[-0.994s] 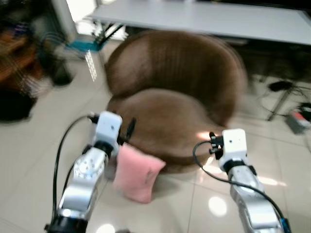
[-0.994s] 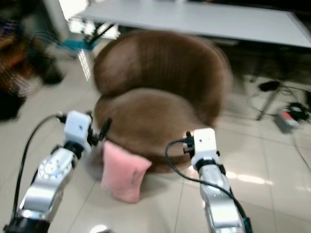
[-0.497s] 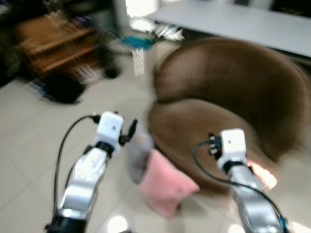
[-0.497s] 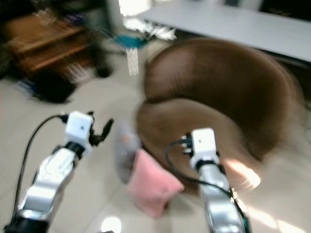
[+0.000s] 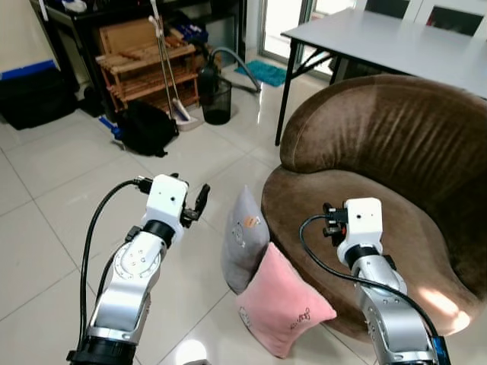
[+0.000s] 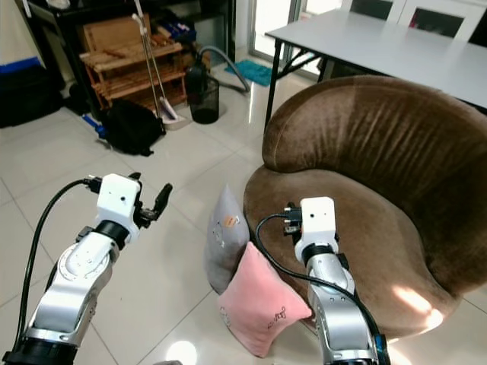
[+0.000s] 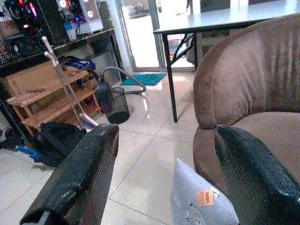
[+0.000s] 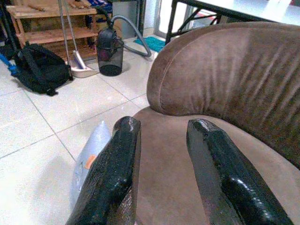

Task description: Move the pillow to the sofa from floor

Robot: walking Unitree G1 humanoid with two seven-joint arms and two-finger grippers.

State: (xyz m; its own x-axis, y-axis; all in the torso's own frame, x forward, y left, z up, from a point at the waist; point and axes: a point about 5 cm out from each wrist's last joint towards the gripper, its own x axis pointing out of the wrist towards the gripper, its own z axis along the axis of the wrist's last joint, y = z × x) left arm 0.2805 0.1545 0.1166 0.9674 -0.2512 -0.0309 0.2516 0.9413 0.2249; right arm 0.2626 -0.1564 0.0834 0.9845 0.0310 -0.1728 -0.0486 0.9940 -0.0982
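A pink pillow [image 5: 281,308] lies on the tiled floor against the front of the round brown sofa [image 5: 380,152]. A grey pillow [image 5: 245,239] stands on edge just behind it, also leaning on the sofa. My left gripper [image 5: 200,199] is raised over the floor to the left of the grey pillow, open and holding nothing. In the left wrist view the grey pillow [image 7: 201,201] sits low between the wide-apart fingers [image 7: 89,168]. My right gripper [image 5: 329,220] hovers over the front of the sofa seat, fingers parted and empty.
A grey table [image 5: 380,38] stands behind the sofa. At the back left are a wooden shelf [image 5: 144,61], a black backpack [image 5: 148,125], a black bin [image 5: 217,99] and a broom with dustpan [image 5: 179,114]. Open tiled floor [image 5: 61,213] lies to the left.
The camera has swung left and the blur has gone, so the sofa now sits to the right and the grey pillow shows. Both arms hold the same raised pose.
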